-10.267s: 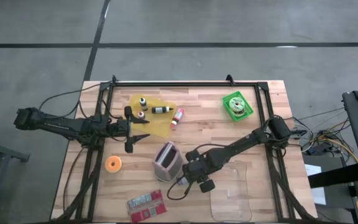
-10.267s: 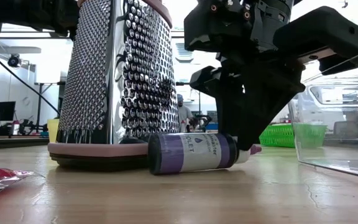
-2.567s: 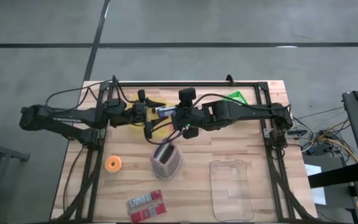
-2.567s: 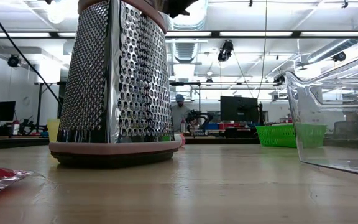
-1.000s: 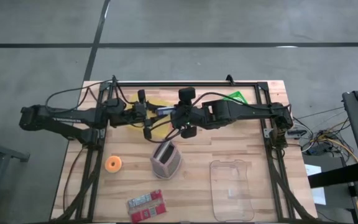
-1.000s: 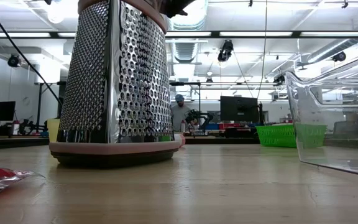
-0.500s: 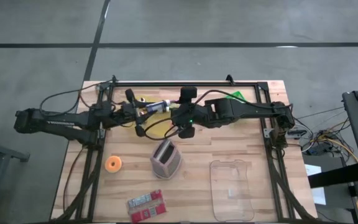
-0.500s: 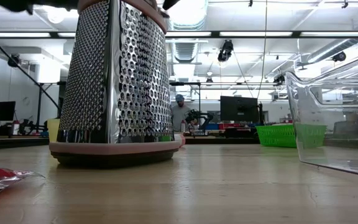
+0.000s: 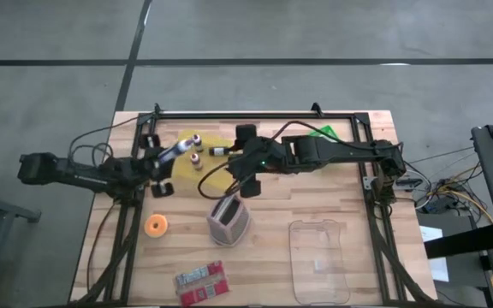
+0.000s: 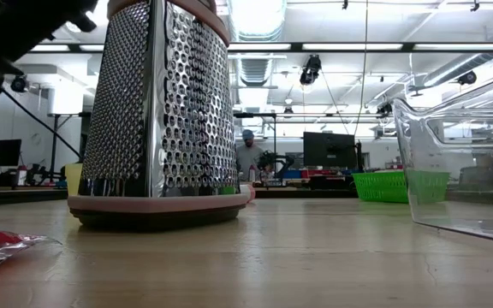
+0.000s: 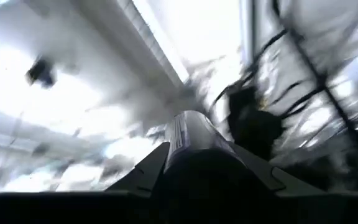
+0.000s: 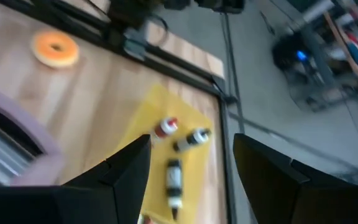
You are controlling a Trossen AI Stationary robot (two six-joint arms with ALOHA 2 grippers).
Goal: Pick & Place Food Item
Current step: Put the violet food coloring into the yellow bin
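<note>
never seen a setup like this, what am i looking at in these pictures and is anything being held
These are four pictures of one moment. The machine is a robot with two dark arms at a wooden table, each ending in a two-finger pincer.

The high view looks straight down. The low view sits at table-top height, so the metal grater looks huge. The other two come from cameras on the arms' wrists.

On the table lie a yellow mat with small bottles, the grater, an orange ring, a red packet, a clear container and a green basket.

The left pincer holds a small bottle, raised over the table's left side. The right pincer is open and empty above the mat.
</note>
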